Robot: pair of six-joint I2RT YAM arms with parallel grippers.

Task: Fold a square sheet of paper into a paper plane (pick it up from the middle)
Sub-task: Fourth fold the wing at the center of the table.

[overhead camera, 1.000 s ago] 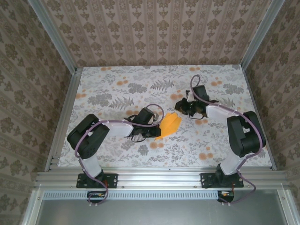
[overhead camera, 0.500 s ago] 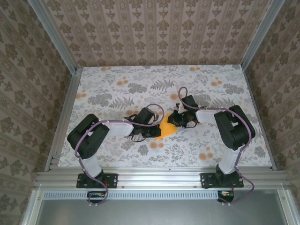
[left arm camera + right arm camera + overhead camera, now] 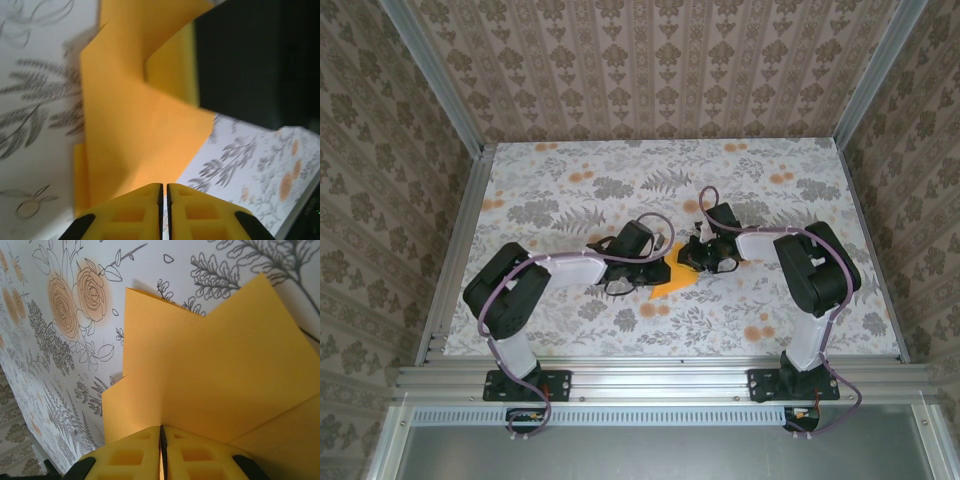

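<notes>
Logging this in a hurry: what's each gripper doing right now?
Left gripper: closed, tips at the paper; grip unclear.
Right gripper: closed, tips at the paper; grip unclear.

Left arm [image 3: 565, 270]: shoulder link leaning left over base, forearm running right toward centre, wrist low. Left tool [image 3: 657, 268]: fingers [image 3: 137, 202] almost touching, hairline gap. Right arm [image 3: 817, 268]: elbow high, forearm reaching left, wrist low. Right tool [image 3: 688, 257]: fingers [image 3: 131, 450] nearly touching. Tool tips face each other, just beside.
</notes>
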